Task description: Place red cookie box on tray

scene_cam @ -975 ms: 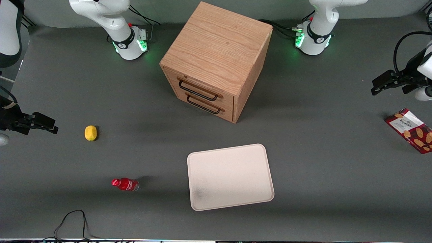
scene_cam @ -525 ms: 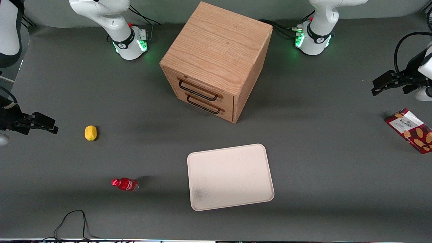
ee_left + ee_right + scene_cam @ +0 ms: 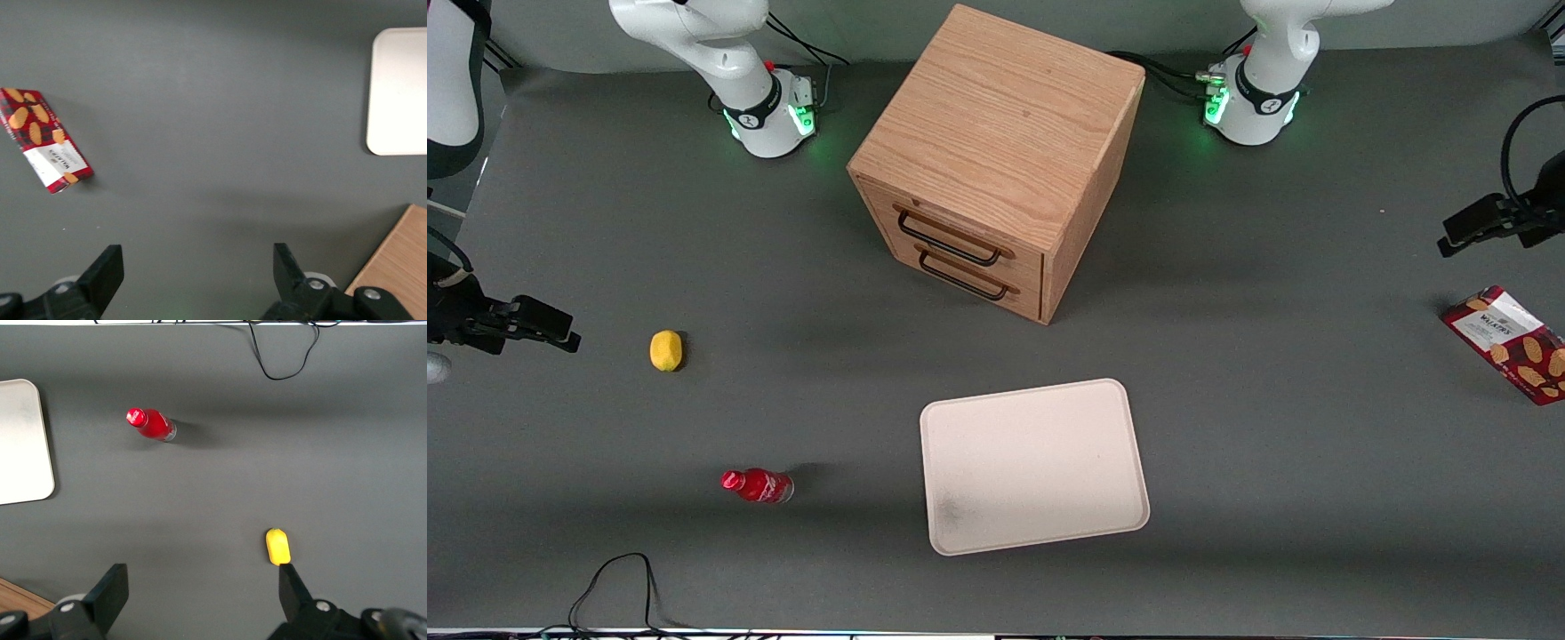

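The red cookie box (image 3: 1507, 342) lies flat on the grey table toward the working arm's end; it also shows in the left wrist view (image 3: 43, 140), with a white label patch and cookie pictures. The off-white tray (image 3: 1032, 467) lies near the table's middle, nearer the front camera than the cabinet, with nothing on it; its corner shows in the left wrist view (image 3: 400, 90). The left arm's gripper (image 3: 1458, 233) hangs above the table, farther from the front camera than the box and apart from it. In the left wrist view the gripper (image 3: 197, 257) is open and holds nothing.
A wooden two-drawer cabinet (image 3: 996, 160) stands at the table's middle, farther from the camera than the tray. A yellow lemon (image 3: 665, 349) and a small red bottle (image 3: 758, 485) lie toward the parked arm's end. A black cable (image 3: 614, 578) loops at the front edge.
The left arm's gripper has moved sideways toward the working arm's end of the table, closer to the frame's edge. The box and tray have not moved.
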Tool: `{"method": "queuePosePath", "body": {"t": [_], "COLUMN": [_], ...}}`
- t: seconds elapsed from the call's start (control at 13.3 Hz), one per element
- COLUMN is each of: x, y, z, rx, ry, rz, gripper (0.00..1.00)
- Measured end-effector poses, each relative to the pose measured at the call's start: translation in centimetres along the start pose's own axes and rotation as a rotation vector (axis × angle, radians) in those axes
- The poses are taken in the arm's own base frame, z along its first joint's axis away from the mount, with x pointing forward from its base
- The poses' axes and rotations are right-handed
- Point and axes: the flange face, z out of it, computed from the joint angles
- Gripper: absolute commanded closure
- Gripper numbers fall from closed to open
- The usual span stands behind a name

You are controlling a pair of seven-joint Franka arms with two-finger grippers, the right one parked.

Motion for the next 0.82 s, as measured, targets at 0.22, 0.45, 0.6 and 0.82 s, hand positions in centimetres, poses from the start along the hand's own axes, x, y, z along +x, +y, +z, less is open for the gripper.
{"method": "queuePosePath", "body": {"t": [0.22, 0.45, 0.6, 0.82], "x": [1.2, 2.1, 2.2, 1.5], "y": [-5.4, -12.7, -18.2, -24.8], "z": [1.1, 3.2, 4.8, 6.9], "rx": [0.001, 0.003, 0.004, 0.006], "ry": [0.013, 0.013, 0.022, 0.021], "rz": [-0.088, -0.209, -0.298, -0.401], "gripper": [0.00, 0.00, 0.00, 0.00]}}
